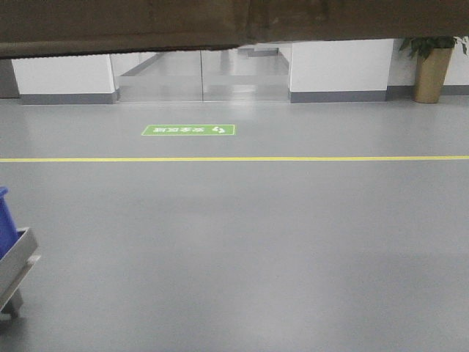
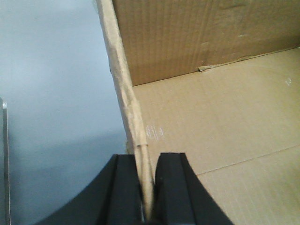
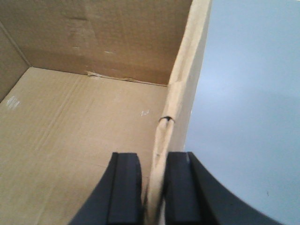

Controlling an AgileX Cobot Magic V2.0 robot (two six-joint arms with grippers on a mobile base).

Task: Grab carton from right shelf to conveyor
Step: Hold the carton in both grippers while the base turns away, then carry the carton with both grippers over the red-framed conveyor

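The brown carton [image 2: 220,117] is open-topped and empty; I look down into it in both wrist views. My left gripper [image 2: 148,187] is shut on the carton's left wall, one black finger [image 2: 125,187] outside and one inside. My right gripper [image 3: 153,187] is shut on the carton's right wall [image 3: 185,89] the same way. In the front view the carton's underside [image 1: 220,22] fills the top edge of the frame, held up above the floor. The right shelf and the conveyor are out of view.
Smooth grey floor [image 1: 242,242] with a yellow line [image 1: 234,158] and a green floor sign [image 1: 188,130] lies ahead. A blue bin [image 1: 6,220] in a grey rack sits at the left edge. A potted plant [image 1: 432,70] stands far right by white walls.
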